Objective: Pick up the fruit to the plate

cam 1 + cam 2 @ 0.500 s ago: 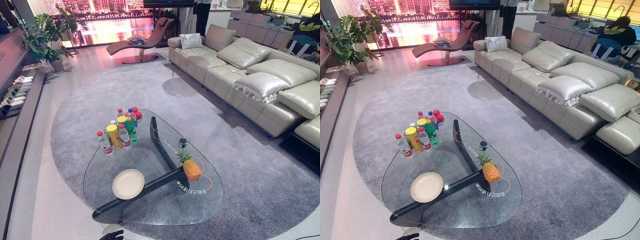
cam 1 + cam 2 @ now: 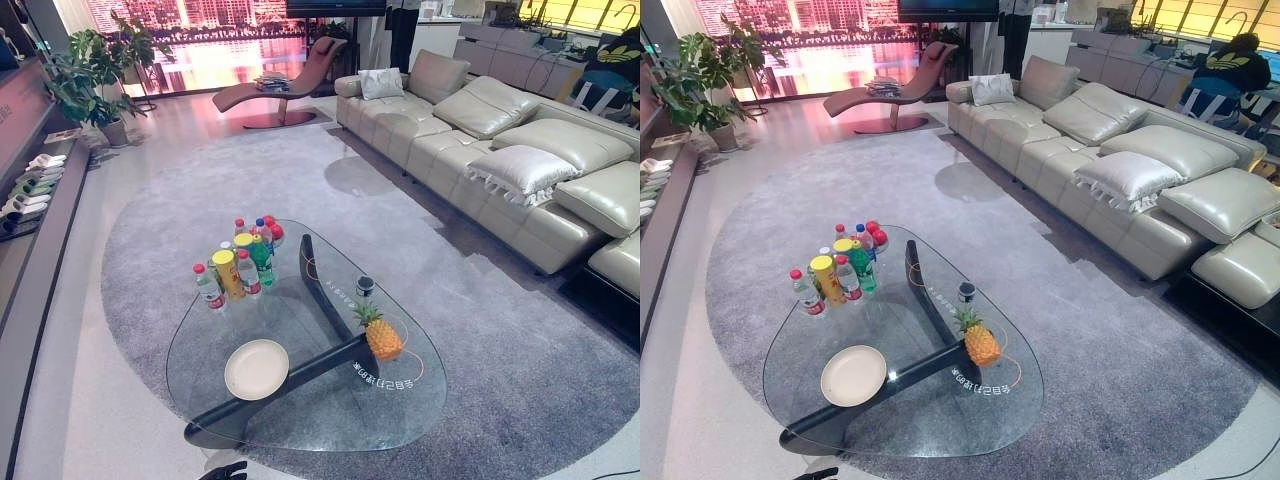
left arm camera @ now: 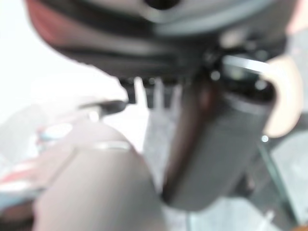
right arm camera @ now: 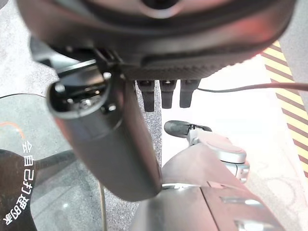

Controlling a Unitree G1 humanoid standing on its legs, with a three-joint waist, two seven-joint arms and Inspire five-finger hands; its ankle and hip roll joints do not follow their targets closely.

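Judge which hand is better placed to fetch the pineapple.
Probably the right hand: the pineapple stands on the table's right side, the plate to its left. Both hands hang open, the left hand empty too.

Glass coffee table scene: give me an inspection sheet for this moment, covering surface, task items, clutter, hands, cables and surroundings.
Surface: glass coffee table on a dark base, standing on a round grey rug.
Job's things: pineapple upright on the glass, towards the robot's right; plate empty, towards its left, apart from the fruit.
Clutter: cluster of bottles at the far left of the glass; small dark can beyond the pineapple.
Hands: left hand and right hand show in their wrist views, fingers straight, holding nothing.
Cables: nothing seen on the table.
Surroundings: beige sofa with cushions on the right, lounge chair and potted plant beyond.
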